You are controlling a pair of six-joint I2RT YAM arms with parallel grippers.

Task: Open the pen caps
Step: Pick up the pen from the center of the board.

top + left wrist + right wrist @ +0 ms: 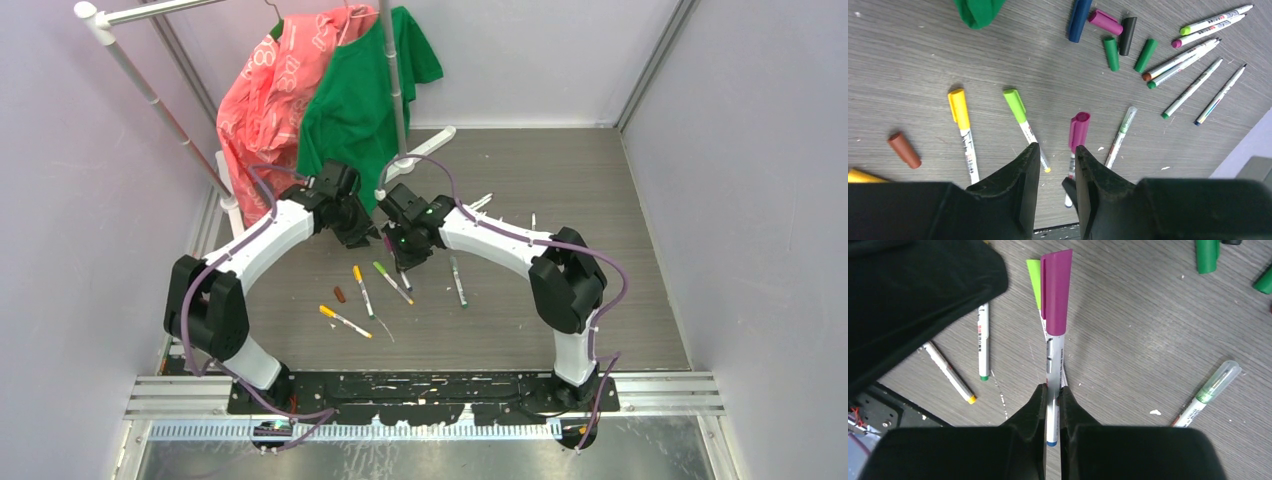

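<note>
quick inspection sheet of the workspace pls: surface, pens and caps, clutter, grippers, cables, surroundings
surface: grey wood-grain table, a few white specks
job's things: magenta-capped pen in the right gripper; yellow-capped pen and light green-capped pen lying capped; loose caps and uncapped pens further off
clutter: green shirt and pink shirt hanging on a rack at the far side
grippers: right gripper shut on the magenta-capped pen's barrel; left gripper with jaws apart, nothing in the gap
cables: purple cables along both arms, clear of the pens
surroundings: pale walls; nothing else seen
</note>
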